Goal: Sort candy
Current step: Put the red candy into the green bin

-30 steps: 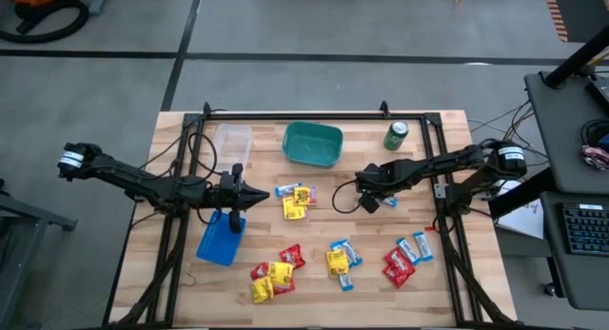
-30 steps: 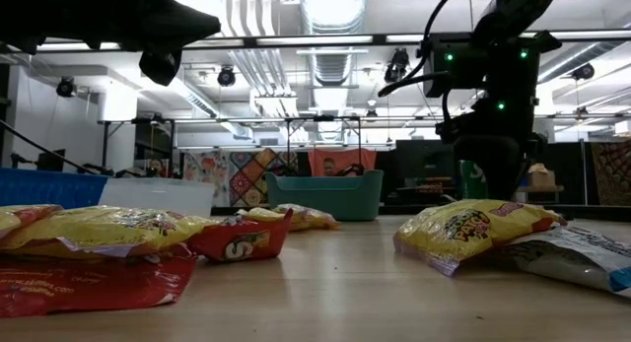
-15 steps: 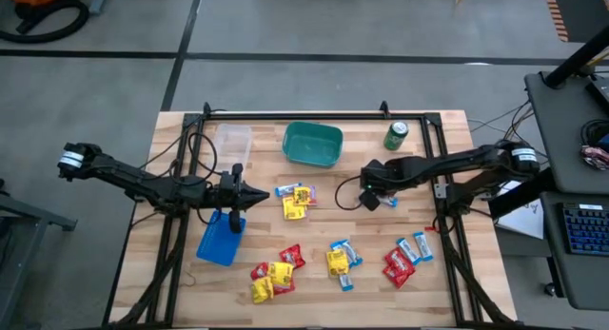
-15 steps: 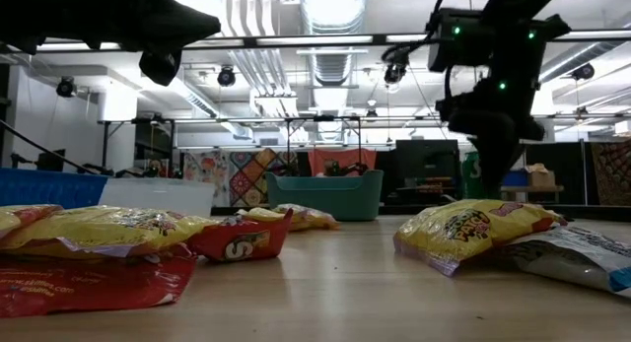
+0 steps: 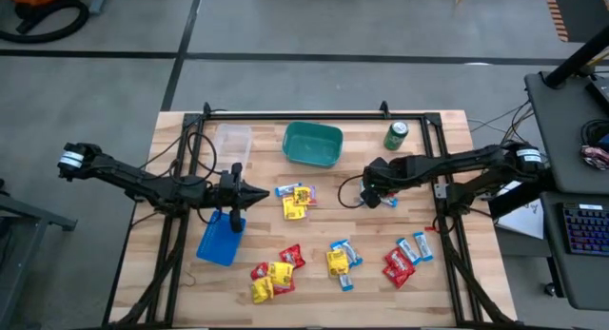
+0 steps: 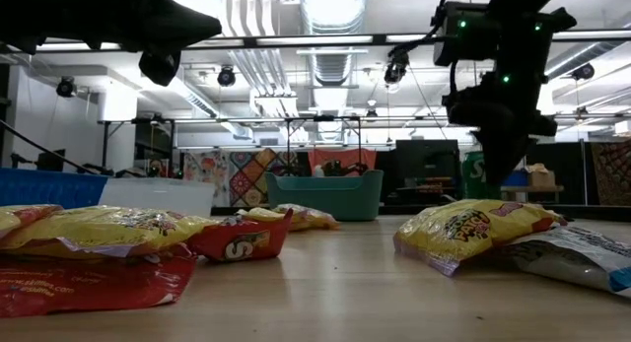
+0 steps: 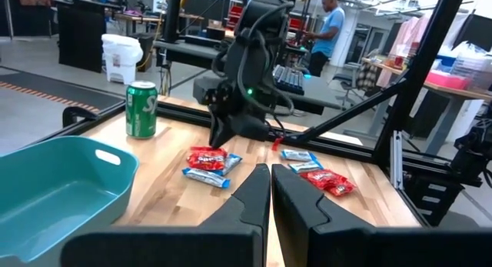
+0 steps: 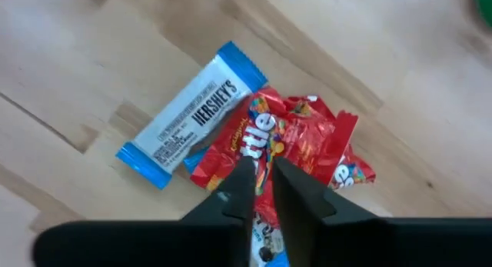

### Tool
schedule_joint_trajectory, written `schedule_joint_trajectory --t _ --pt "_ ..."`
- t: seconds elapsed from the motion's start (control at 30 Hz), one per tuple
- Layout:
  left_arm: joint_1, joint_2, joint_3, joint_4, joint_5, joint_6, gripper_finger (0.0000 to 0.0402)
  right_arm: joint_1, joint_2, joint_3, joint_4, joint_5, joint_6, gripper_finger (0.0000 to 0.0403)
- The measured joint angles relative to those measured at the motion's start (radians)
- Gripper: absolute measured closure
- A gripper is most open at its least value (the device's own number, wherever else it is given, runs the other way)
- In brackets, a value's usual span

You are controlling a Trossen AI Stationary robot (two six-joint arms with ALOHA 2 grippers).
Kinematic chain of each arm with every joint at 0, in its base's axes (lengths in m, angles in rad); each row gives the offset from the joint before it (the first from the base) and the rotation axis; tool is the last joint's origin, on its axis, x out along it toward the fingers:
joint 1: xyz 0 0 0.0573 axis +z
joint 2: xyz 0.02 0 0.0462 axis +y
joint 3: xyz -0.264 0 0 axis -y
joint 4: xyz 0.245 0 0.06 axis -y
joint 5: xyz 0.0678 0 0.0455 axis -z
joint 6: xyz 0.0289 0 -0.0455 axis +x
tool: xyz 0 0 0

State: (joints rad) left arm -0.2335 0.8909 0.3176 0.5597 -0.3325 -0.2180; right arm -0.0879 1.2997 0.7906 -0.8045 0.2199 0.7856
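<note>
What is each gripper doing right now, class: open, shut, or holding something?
Left gripper: shut, holding nothing, above the blue tray.
Right gripper: fingers slightly apart over a red packet, not gripping it.

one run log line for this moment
right gripper: over red packet beside blue-and-white wrapper, slightly parted | left gripper: shut, waiting above blue bin

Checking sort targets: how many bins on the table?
3: clear tub at the far left, teal bin at the far centre, blue tray nearer on the left.
</note>
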Motion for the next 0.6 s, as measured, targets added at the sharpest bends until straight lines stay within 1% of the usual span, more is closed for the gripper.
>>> schedule_joint_trajectory --t 0.23,0.37,0.43,0.5,0.6 --pt "0.0 0.0 0.0 0.001 -0.001 0.0 0.0402 -0.002 0.1 0.0 0.005 0.001 -0.011 0.0252" --pt "0.0 0.0 0.0 0.001 -0.001 0.0 0.0402 -0.004 0.151 0.0 0.024 0.005 -0.028 0.0211" --pt "0.0 0.0 0.0 0.001 -0.001 0.0 0.0402 -0.004 0.172 0.0 0.043 0.008 -0.043 0.0201" --pt "0.0 0.0 0.0 0.001 -0.001 0.0 0.0402 -0.005 0.188 0.001 0.061 0.009 -0.051 0.02" --pt "0.0 0.0 0.0 0.001 -0.001 0.0 0.0402 -0.005 0.204 0.002 0.083 0.009 -0.061 0.0216"
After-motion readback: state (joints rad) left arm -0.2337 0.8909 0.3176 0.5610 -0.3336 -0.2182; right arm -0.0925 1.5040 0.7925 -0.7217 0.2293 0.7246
